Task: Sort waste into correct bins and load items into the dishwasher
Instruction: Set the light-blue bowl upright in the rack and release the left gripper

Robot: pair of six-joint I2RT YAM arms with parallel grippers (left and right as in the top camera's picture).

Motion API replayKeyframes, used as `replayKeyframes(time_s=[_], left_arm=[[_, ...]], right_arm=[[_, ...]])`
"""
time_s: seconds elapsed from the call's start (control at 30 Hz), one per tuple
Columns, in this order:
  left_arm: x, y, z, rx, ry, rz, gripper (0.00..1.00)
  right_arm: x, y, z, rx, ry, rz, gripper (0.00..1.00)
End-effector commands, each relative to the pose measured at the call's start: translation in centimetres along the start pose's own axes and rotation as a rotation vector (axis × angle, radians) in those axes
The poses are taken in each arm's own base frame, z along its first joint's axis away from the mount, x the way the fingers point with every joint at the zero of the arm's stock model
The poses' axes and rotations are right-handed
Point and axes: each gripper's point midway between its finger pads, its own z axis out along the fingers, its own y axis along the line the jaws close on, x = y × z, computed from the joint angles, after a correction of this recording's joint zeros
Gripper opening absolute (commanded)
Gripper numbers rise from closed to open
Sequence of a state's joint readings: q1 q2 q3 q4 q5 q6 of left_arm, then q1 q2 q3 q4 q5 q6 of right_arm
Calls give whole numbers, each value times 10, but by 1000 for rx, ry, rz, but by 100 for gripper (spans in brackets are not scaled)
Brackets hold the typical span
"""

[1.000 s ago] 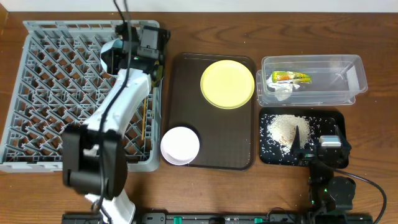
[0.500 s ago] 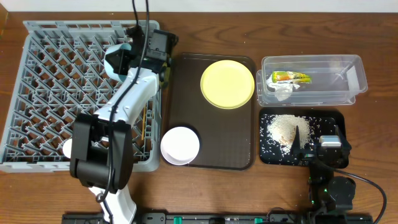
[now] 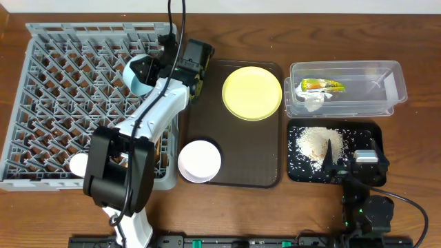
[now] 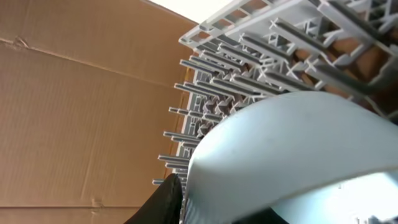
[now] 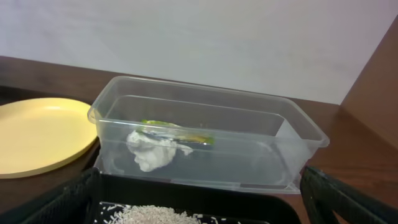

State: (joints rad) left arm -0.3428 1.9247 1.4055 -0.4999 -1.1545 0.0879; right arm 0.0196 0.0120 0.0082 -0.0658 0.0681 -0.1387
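Observation:
My left gripper [image 3: 161, 67] is shut on the rim of the light blue bowl [image 3: 138, 73] and holds it tilted over the back right part of the grey dish rack [image 3: 48, 103]. The bowl fills the lower right of the left wrist view [image 4: 286, 149]. A small white cup [image 3: 78, 164] and chopsticks [image 3: 160, 132] are in the rack. The yellow plate [image 3: 252, 92] and the white-pink bowl [image 3: 200, 160] sit on the brown tray. My right gripper [image 3: 331, 157] is open above the black tray [image 3: 372, 134], which holds crumbs [image 3: 313, 143]. The clear tub [image 5: 292, 124] holds the wrapper [image 5: 180, 132] and the tissue [image 5: 149, 149].
The dark brown serving tray [image 3: 207, 103] lies between the rack and the bins. The left arm stretches from the front edge across the rack's right side. Cardboard shows behind the rack in the left wrist view [image 4: 74, 112].
My left gripper has moved a little right with the light blue bowl, still over the rack's back right part. The right arm has not moved.

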Motion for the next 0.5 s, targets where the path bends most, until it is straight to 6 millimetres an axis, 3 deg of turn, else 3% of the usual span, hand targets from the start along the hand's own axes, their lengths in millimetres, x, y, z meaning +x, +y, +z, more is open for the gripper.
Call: replayKeyframes(time_s=[0.0, 0.23, 0.47], left_arm=[[5, -6, 0, -3, 11, -1, 28], [19, 3, -6, 18, 45, -44, 39], [31, -23, -35, 405, 116, -130, 52]], right_arm=[[1, -2, 0, 10, 0, 11, 99], [1, -2, 0, 10, 0, 11, 99], [1, -2, 0, 10, 0, 11, 99]])
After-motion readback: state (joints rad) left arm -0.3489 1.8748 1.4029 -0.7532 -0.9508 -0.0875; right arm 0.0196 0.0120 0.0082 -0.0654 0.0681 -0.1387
